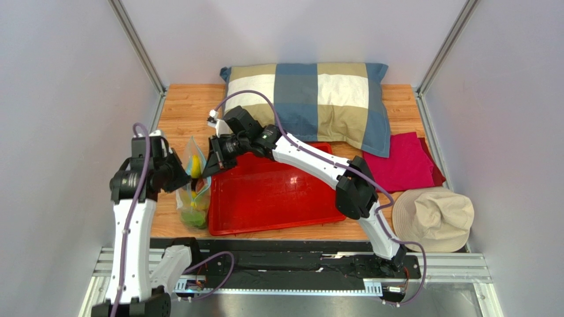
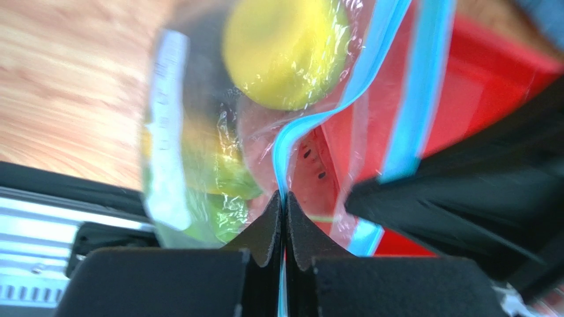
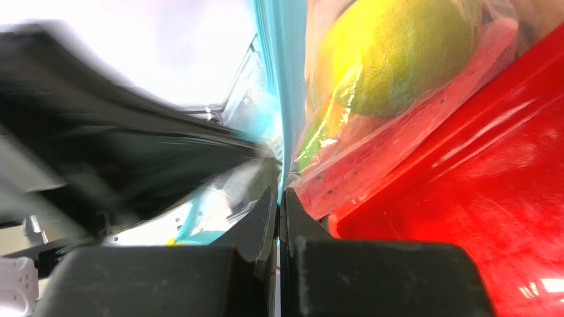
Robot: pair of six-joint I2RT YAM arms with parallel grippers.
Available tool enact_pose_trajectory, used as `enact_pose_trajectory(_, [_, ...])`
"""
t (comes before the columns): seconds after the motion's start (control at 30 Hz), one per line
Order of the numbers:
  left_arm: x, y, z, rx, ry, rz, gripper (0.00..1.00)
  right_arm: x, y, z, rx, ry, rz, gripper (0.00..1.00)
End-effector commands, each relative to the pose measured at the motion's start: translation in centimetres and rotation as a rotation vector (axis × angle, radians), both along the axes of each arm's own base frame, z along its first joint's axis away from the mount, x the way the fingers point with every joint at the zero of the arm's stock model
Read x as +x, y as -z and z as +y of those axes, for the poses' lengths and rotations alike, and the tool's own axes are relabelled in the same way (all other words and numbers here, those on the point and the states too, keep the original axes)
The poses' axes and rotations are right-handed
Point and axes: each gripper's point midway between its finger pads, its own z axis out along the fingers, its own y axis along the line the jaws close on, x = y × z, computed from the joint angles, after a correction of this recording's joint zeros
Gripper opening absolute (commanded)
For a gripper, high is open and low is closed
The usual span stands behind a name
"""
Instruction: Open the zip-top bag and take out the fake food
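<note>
The clear, crinkly plastic zip-top bag (image 1: 193, 191) hangs at the left rim of the shallow red plastic tray (image 1: 278, 198). Its blue-green zip strip (image 2: 423, 79) is uppermost and the plastic toy food (image 2: 284, 53) sits inside, a yellow citrus on top. The left gripper (image 2: 284, 198) is clamped on one lip of the strip, and the right gripper (image 3: 278, 195) pinches the other. Both holds are thin. An uneven pull could slide a lip free and drop the bag, or the seal could spring apart and spill fruit onto the wooden table (image 1: 185, 105).

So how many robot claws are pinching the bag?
2. The left gripper pinches one lip of the zip-top bag from the left. The right gripper pinches the other lip, by the red tray's left edge. No other claws are in view.
</note>
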Motion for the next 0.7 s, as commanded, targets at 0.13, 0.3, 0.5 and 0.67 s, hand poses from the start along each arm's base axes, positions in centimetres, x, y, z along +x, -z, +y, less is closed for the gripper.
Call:
enact_pose_trajectory(0.13, [-3.3, -8.4, 2.1, 0.074, -0.167, -0.513, 0.0, 0.3, -2.2, -1.7, -0.021, 0.031, -0.116, 0.0])
enact_pose_trajectory(0.3, [-3.3, -5.4, -0.3, -0.057, -0.121, -0.434, 0.0, 0.2, -2.3, -2.3, -0.049, 0.018, -0.144, 0.0])
enact_pose_trajectory(0.5, [-4.0, -5.1, 0.8, 0.036, -0.1, -0.305, 0.29, -0.7, -2.5, -2.2, -0.022, -0.026, -0.136, 0.0])
enact_pose_trajectory(0.67, [-2.8, -5.2, 2.9, 0.148, -0.122, -0.222, 0.59, -1.2, -2.9, -2.2, -0.009, -0.049, -0.145, 0.0])
